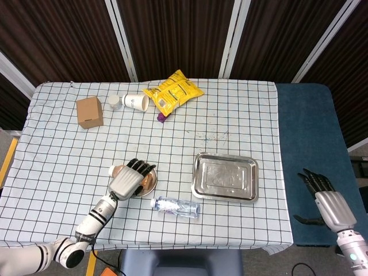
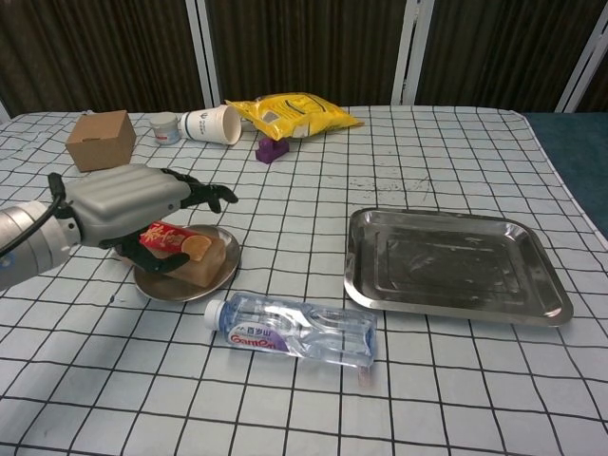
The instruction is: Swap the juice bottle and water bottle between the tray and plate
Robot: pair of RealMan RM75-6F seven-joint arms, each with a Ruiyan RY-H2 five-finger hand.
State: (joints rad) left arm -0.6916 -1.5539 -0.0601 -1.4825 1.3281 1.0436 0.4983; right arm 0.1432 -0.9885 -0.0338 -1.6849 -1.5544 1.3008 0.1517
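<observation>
1. The juice bottle (image 2: 186, 254) lies on its side on the plate (image 2: 217, 276), under the left robot hand (image 2: 128, 200), whose fingers are spread above it; whether the thumb touches it I cannot tell.
2. Judged best: lift that hand straight up so nothing drags the bottle off the rim.
3. The water bottle (image 2: 292, 329) lies on the table (image 2: 313, 190), between plate and tray (image 2: 546, 304).
4. The right robot hand (image 1: 326, 202) hovers over the table's blue right end, fingers apart, empty.
</observation>
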